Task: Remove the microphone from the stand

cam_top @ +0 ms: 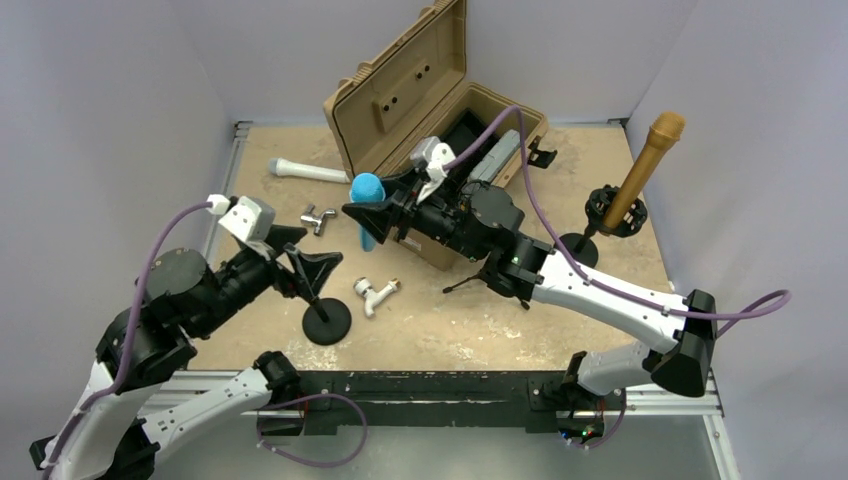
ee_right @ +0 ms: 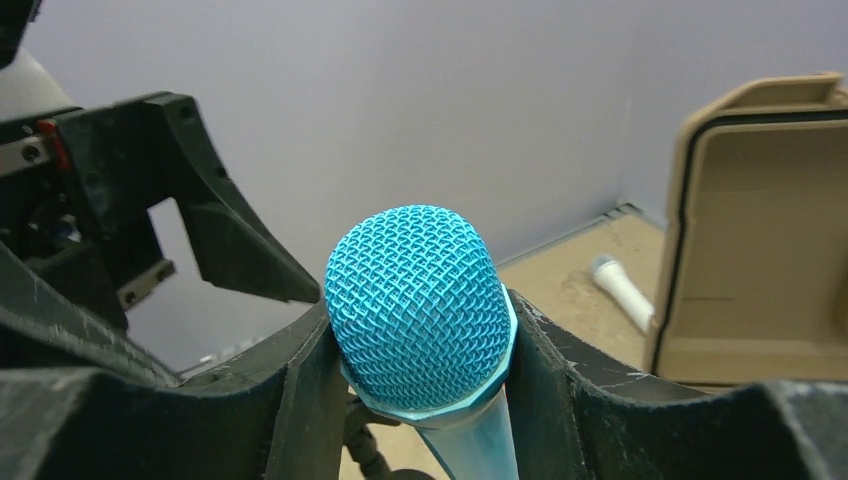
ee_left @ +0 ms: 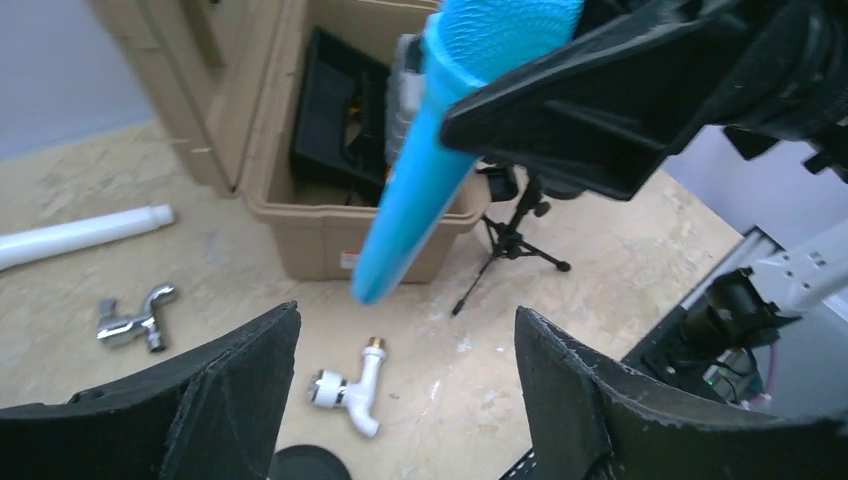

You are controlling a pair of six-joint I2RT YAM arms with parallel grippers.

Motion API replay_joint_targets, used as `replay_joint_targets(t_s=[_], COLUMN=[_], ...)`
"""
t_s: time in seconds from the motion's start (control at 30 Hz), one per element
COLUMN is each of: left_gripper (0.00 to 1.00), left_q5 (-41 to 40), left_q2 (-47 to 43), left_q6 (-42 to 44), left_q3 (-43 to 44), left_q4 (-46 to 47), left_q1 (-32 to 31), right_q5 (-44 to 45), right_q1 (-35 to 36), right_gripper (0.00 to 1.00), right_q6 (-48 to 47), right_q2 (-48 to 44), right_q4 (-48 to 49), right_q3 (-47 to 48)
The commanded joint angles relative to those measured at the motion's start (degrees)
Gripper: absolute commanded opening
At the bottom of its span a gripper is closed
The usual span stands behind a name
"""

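The case sits open at the back middle of the worktop, its lid raised on the left; a white microphone lies to its left near the back edge; a tap lies in front of the white microphone; the blue microphone hangs tilted in the right hand, off the worktop, just left of the case's front corner; the stand rests at the front left, its base close by the left hand, apart from the microphone; a pipe fitting lies just right of that base; a tripod stands before the case; a third microphone leans on a second stand at the far right.
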Motion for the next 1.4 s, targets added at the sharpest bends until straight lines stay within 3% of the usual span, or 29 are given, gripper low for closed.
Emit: replay_joint_targets(t_s=[0.0, 0.3, 0.73, 0.9, 1.03, 1.07, 1.1, 1.2, 1.27, 1.3, 1.37], left_gripper=[0.76, 0.72, 0.47, 0.34, 0.14, 0.06, 0.00, 0.00, 0.00, 0.00, 0.00], left_q5=[12.1, 12.6, 13.1, 11.2, 8.9, 8.3, 7.6, 3.6, 0.4, -1.1, -4.1], left_q2=[2.9, 4.0, 8.8, 9.2, 9.7, 9.9, 9.9, 10.0, 10.0, 10.0, 10.2], left_q6=[2.3, 1.7, 1.0, 0.3, 0.2, 0.0, -0.2, -1.0, -2.1, -2.6, -3.7], left_q3=[-0.5, -3.1, -5.3, -5.1, -5.1, -5.1, -5.2, -5.4, -5.3, -5.3, -4.6], left_q4=[9.0, 10.6, 15.7, 16.8, 17.4, 17.4, 17.4, 17.4, 17.2, 16.9, 16.2], left_q1=[0.2, 0.2, 0.2, 0.2, 0.2, 0.2, 0.2, 0.2, 0.3, 0.3, 0.3], right_q5=[-9.0, -14.3, -15.4, -15.3, -13.0, -12.9, -12.9, -11.0, -6.3, -3.1, 4.4], right_q1=[0.1, 0.1, 0.2, 0.1, 0.2, 0.2, 0.2, 0.2, 0.1, 0.1, 0.1], right_gripper=[0.00, 0.00, 0.00, 0.00, 0.00, 0.00, 0.11, 0.64, 0.90, 0.96, 0.99], right_q6=[3.9, 5.9, 9.3, 9.4, 9.7, 9.7, 9.5, 9.3, 10.0, 10.6, 11.2], right_q2=[2.7, 1.1, -1.8, -1.4, -1.6, -1.6, -1.7, -2.4, -3.9, -4.8, -7.6], right_q4=[-5.9, -6.0, -2.8, -3.2, -3.1, -3.1, -3.2, -3.6, -3.5, -3.5, -3.8], right_q3=[8.3, 7.8, 4.4, 3.8, 2.7, 2.6, 2.6, 2.3, 1.2, 0.5, -0.8])
